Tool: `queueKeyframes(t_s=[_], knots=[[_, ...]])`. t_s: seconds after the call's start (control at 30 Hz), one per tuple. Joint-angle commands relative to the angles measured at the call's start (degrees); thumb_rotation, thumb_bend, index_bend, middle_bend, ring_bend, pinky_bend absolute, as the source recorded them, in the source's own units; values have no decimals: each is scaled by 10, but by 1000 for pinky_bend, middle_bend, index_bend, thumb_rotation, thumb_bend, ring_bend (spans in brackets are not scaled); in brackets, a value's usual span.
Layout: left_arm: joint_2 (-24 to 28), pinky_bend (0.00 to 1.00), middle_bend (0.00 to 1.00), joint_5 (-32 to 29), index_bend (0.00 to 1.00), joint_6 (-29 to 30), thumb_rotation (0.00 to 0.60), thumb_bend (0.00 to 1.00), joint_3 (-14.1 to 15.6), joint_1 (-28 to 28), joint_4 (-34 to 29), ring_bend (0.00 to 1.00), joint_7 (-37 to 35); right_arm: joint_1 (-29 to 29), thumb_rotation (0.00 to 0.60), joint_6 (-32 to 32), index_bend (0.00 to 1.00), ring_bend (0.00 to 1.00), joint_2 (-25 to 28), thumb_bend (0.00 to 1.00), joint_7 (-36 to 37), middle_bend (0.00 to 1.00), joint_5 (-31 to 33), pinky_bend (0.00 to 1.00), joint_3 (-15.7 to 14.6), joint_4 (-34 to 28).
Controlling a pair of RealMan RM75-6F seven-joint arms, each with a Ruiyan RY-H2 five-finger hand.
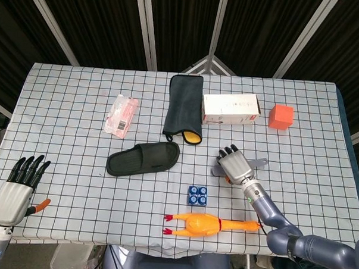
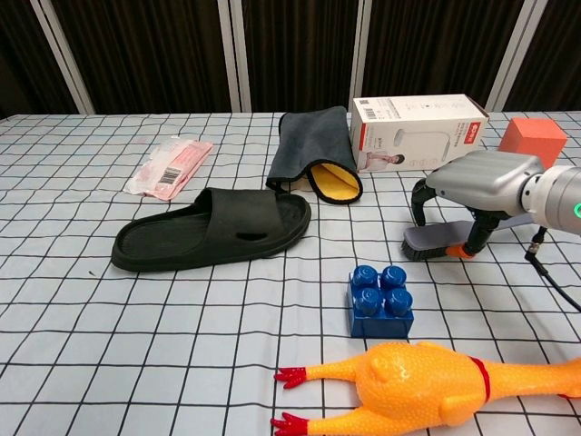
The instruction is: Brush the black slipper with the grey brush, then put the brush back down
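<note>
One grey brush [image 2: 442, 241] is what I'm watching, lying bristles-down on the checked table [image 1: 67, 106], out at roughly four o'clock from the black slipper [image 1: 142, 158] and well apart from it. My right hand [image 2: 481, 186] is draped over the brush from above, fingers curled down around its near end and an orange-tipped digit planted beside the bristles; I can't tell whether I've actually got a grip on it. The slipper sits near the table's middle, sole down, open toe end towards three o'clock. At one o'clock from the slipper there's a dark grey cloth [image 1: 185, 105] with a yellow lining showing at its near edge. At about ten o'clock from the slipper I see a pink packet [image 1: 121, 114]. A white box [image 1: 230, 109] lies just beside the cloth at its three o'clock, and an orange block [image 1: 281, 116] sits further along that way. At five o'clock from the slipper I have a blue brick [image 2: 381, 300], and a rubber chicken [image 2: 422, 381] lies just beyond it towards six. My left hand [image 1: 17, 188] hovers at the table's near left corner, fingers straight and spread, holding nothing.
</note>
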Motion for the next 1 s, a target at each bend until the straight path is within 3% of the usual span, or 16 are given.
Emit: queueKeyframes(t_s=[0.03, 0.4, 0.53, 0.77, 0.9, 1.0], knots=[[0, 33, 4, -1, 0, -1, 570, 123, 0, 0, 0, 0, 0, 1, 600, 2, 403, 192, -2, 349, 1, 243, 2, 166, -2, 1], [3, 33, 5, -1, 0, 2, 571, 123, 1, 1, -3, 0, 0, 8, 600, 6, 422, 211, -10, 350, 7, 273, 2, 185, -9, 8], [4, 33, 5, 0, 0, 3, 571, 123, 2, 1, -3, 0, -2, 11, 600, 9, 496, 304, -13, 353, 8, 368, 2, 239, -11, 11], [5, 33, 5, -1, 0, 5, 572, 123, 2, 1, -3, 0, -3, 15, 600, 9, 548, 338, -16, 362, 7, 401, 7, 331, -15, 15], [5, 33, 5, 0, 0, 4, 571, 133, 3, 1, -3, 0, -3, 16, 600, 14, 583, 369, -16, 462, 8, 432, 4, 415, -16, 13], [4, 33, 8, 5, 0, 2, 569, 207, 6, -1, -2, 0, -3, 15, 600, 19, 609, 410, -14, 565, 14, 459, -6, 484, -19, 7]])
